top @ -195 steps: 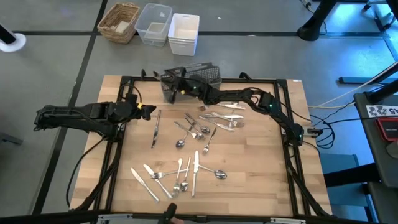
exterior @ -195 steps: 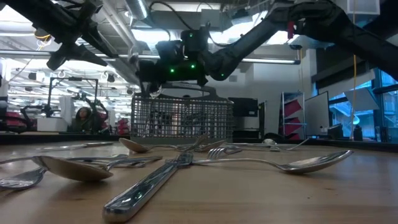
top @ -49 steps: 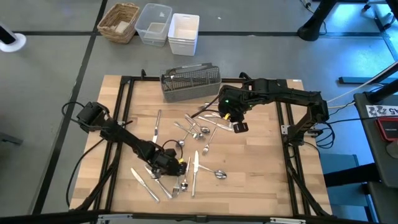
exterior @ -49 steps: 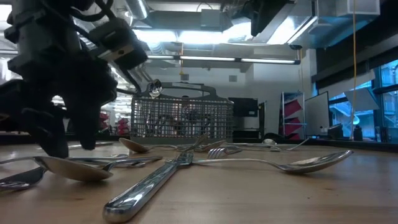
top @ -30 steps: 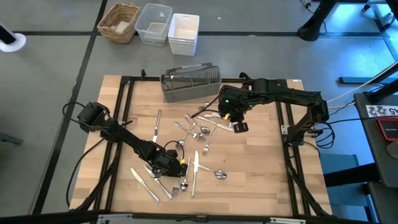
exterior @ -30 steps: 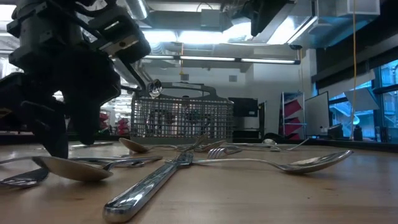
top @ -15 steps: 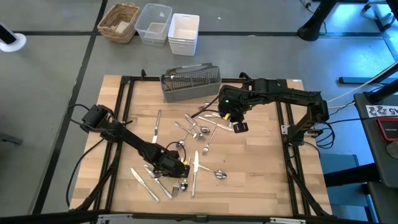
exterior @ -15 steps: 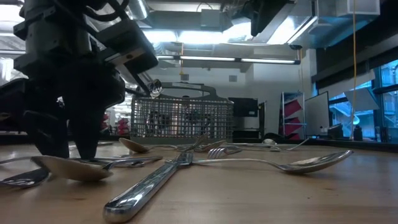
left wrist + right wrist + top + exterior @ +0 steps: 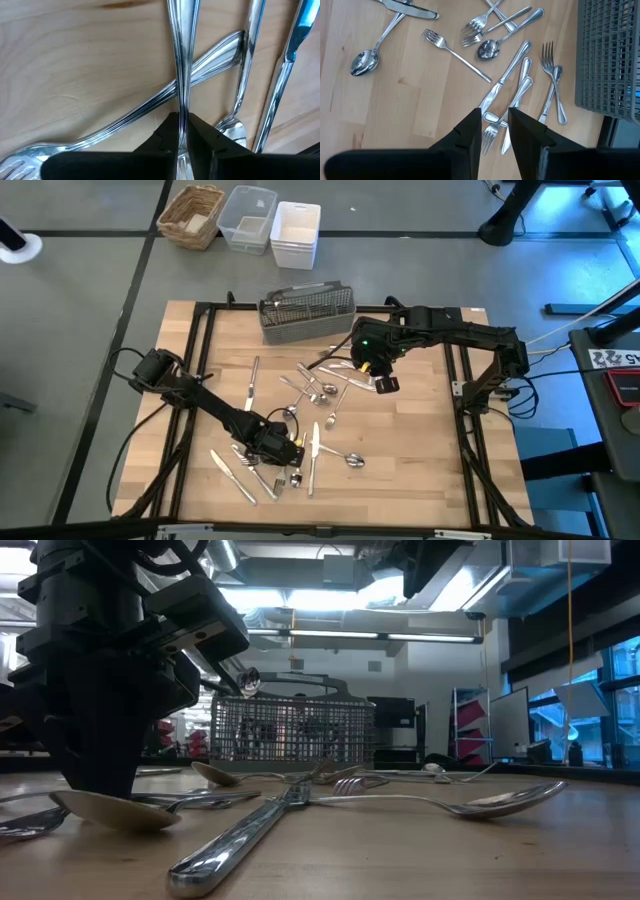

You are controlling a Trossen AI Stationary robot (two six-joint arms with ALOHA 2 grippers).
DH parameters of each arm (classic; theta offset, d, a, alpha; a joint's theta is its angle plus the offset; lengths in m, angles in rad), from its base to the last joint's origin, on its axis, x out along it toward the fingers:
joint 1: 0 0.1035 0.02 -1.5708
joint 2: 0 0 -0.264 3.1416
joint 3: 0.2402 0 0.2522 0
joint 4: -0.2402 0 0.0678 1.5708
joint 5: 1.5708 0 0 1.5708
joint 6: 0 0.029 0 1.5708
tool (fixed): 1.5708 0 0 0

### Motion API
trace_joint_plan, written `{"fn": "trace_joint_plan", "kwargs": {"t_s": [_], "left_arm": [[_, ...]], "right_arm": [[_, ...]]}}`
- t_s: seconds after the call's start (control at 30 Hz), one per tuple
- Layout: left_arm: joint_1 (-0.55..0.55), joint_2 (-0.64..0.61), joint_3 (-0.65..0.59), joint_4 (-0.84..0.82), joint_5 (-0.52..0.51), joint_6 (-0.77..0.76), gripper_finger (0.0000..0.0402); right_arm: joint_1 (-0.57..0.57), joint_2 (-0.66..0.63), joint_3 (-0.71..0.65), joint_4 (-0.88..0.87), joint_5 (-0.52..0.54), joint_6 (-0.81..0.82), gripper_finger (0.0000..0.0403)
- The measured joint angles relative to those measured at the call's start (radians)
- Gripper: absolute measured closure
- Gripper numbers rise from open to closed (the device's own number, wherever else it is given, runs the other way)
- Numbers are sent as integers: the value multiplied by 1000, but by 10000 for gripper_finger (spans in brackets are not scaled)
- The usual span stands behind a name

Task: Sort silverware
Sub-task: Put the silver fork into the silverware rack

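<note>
The silverware (image 9: 320, 390) lies scattered over the middle of the wooden table, with the grey mesh caddy (image 9: 307, 313) at the far edge. My left gripper (image 9: 288, 453) is down among the pieces near the front edge and is shut on one thin handle (image 9: 182, 60). That piece's fork head shows just in front of the gripper. My right gripper (image 9: 386, 383) hovers above the pieces right of centre. In the right wrist view it (image 9: 495, 125) is open with nothing between its fingers. The caddy (image 9: 610, 55) shows beside it. My left gripper pinches the slim handle (image 9: 181, 107) of one piece of silverware between its two fingers (image 9: 165, 132). It comes from above and points down. The handle runs straight out from between the fingers. It lies low over the table, crossing over another piece's handle (image 9: 145, 110).
A knife (image 9: 250, 835) and a spoon (image 9: 110, 810) lie nearest the front edge. More knives lie at the front left (image 9: 232, 475). A wicker basket (image 9: 192, 215), a clear tub (image 9: 247, 218) and a white bin (image 9: 295, 233) stand on the floor beyond the far edge.
My left gripper has moved across and sunk low over the table among the front pieces. Its fingers stood apart before and have shut on the thin handle. The silverware has stayed where it was.
</note>
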Motion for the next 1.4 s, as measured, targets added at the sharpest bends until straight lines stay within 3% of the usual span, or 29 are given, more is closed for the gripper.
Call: {"fn": "trace_joint_plan", "kwargs": {"t_s": [0.2,0.47,0.73,1.07,1.4], "left_arm": [[1,-3,-2,73,6,26,393],[1,-5,-1,206,108,78,396],[6,-49,-1,198,151,108,400],[89,-250,-1,202,14,201,401],[278,-356,0,251,-46,259,401]], "right_arm": [[0,0,0,-1,0,0,306],[0,0,0,-3,0,0,306],[0,-1,0,-5,11,0,306],[0,-72,0,-9,113,0,306],[0,-193,1,-2,265,0,306]]}}
